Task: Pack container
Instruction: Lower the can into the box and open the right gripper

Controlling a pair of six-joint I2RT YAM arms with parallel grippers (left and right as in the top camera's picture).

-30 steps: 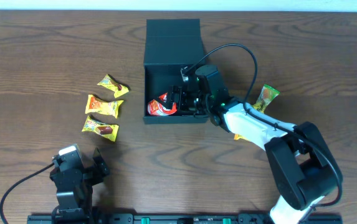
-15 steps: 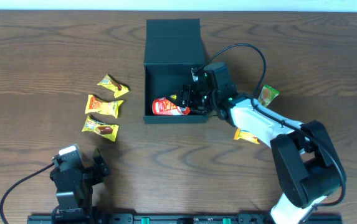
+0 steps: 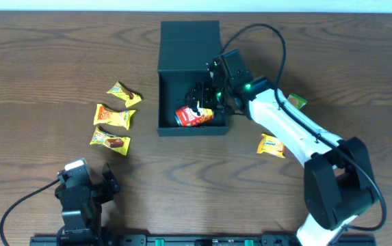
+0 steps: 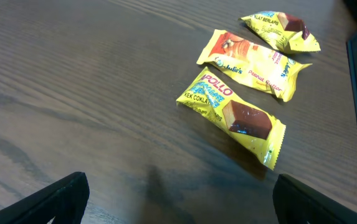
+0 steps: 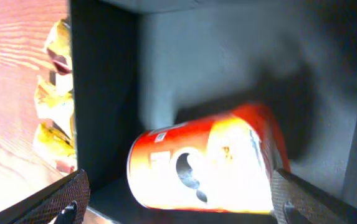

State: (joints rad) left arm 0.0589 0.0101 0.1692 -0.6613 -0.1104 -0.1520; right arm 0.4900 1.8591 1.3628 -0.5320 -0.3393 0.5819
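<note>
— Our right gripper (image 3: 204,104) is down inside the container (image 3: 190,131) with its jaws spread wide. In the right wrist view its fingers (image 5: 53,202) sit in the two lower corners, and we see nothing clamped between them.

— And the container itself?

— We find it at upper centre of the overhead frame. It is a matte, dark teal-black square box, with its flap lid (image 3: 190,37) folded back flat toward the top edge.

— What is inside?

— One red can (image 3: 194,116) lies tilted in the lower right of the floor, near the lower wall and just below the gripper. Whether a fingertip touches it, we cannot tell. To its left we see bare dark floor up to the left wall.

— What about the edges?

— The gripper stands close to the right wall, and the right arm (image 3: 284,126) crosses that rim from the right of the frame.

— And further out?

— Left of the box and apart from it, three yellow packets (image 3: 113,116) lie in a column on the table (image 3: 31,68). At lower right lies an orange-yellow packet (image 3: 271,145), and a green packet (image 3: 295,101) peeks from behind the arm. Our left gripper (image 4: 178,186) is at the lower left, jaws wide apart and holding nothing. Bare wood shows between it and the nearest yellow packet.
</note>
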